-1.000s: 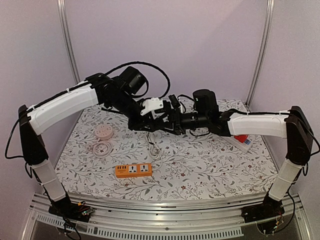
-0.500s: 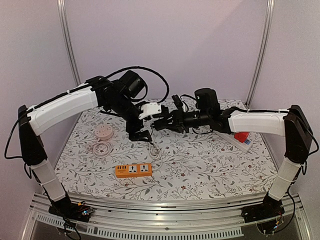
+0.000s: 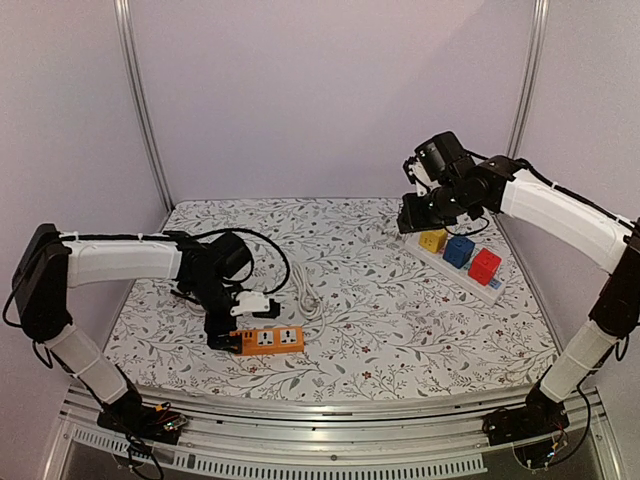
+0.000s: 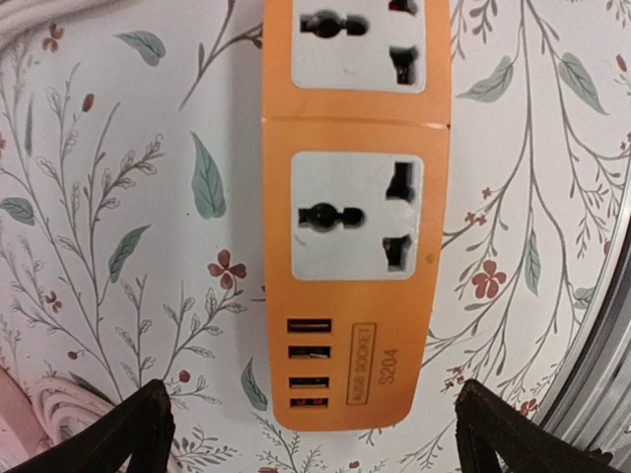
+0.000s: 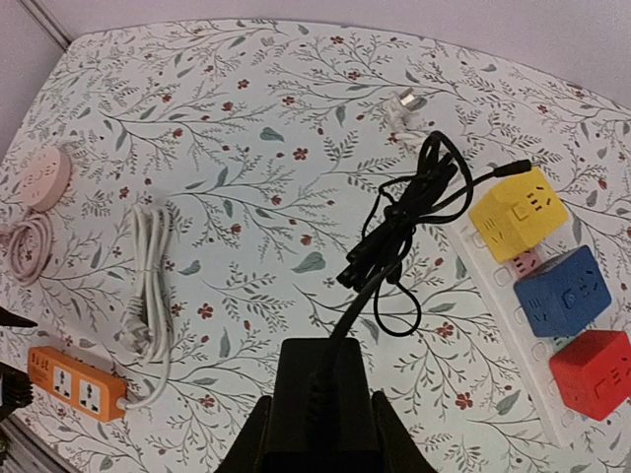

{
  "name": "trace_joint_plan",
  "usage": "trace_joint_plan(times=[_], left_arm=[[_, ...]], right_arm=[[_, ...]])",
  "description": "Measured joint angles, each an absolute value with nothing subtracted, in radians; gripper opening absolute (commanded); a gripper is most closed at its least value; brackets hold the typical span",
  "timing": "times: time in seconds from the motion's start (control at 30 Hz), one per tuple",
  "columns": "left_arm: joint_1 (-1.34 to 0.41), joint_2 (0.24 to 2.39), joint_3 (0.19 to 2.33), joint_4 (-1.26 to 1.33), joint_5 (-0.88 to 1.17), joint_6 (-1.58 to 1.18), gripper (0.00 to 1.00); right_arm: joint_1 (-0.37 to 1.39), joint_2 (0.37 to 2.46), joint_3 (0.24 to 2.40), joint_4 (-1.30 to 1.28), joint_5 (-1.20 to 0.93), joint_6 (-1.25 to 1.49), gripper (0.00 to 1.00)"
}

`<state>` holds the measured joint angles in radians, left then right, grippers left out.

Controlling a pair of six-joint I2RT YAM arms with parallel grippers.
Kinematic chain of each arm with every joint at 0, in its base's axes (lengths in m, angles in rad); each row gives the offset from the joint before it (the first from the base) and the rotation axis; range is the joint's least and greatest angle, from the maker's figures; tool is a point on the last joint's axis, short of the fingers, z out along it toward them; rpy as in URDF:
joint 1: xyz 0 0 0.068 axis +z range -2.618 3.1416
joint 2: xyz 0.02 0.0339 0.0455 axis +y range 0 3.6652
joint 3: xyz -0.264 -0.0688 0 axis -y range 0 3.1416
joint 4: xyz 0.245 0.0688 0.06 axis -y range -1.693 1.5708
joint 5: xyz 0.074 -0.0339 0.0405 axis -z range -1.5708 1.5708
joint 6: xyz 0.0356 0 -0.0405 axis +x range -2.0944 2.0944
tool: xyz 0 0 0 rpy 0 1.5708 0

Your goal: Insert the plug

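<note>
My right gripper [image 5: 323, 439] is shut on the plug [image 5: 320, 379], a black block whose black cord [image 5: 399, 232] hangs off it in a tied bundle. In the top view that gripper [image 3: 418, 213] hovers high at the back right, just above the yellow end of the white power strip [image 3: 452, 272]. The orange power strip [image 3: 266, 340] lies near the front edge. My left gripper [image 4: 330, 439] is open and low over it, with its dark fingers [image 4: 128, 434] on either side of the USB end of the orange strip [image 4: 355, 197], apart from it.
Yellow [image 5: 518, 212], blue [image 5: 564, 291] and red [image 5: 594, 372] cube adapters sit on the white strip. A coiled white cable [image 5: 148, 266] runs to the orange strip. A pink round socket [image 5: 44, 177] with its cord lies at the left. A small white plug [image 5: 402, 106] lies at the back.
The arms met high over the table's middle before. Now the left has dropped to the orange strip with its gripper opened, and the right has drawn back right, shut on the black plug.
</note>
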<state>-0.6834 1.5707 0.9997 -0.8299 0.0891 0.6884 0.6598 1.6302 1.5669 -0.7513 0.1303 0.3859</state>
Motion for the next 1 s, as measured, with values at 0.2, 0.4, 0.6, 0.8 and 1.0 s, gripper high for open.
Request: trace_joint_plan(times=[0.2,0.4,0.6,0.8,1.0], left_arm=[[-0.683,1.594,0.982,-0.749,0.099,0.703,1.0],[-0.685,1.647,0.979,-0.72,0.139,0.726,0.75],[-0.697,1.681,0.973,-0.718,0.15,0.749,0.38],[-0.769,1.688,0.982,-0.708,0.149,0.762,0.34],[-0.842,1.763,1.067,-0.712,0.165,0.776,0.46]], right_arm=[[0.66,1.619,1.54,-0.899,0.255,0.324,0.0],[0.66,1.608,1.478,-0.917,0.212,0.288,0.0],[0.66,1.585,1.425,-0.892,0.169,0.245,0.0],[0.662,1.531,1.303,-0.799,0.07,0.161,0.0],[0.731,1.515,1.154,-0.683,-0.074,0.006,0.0]])
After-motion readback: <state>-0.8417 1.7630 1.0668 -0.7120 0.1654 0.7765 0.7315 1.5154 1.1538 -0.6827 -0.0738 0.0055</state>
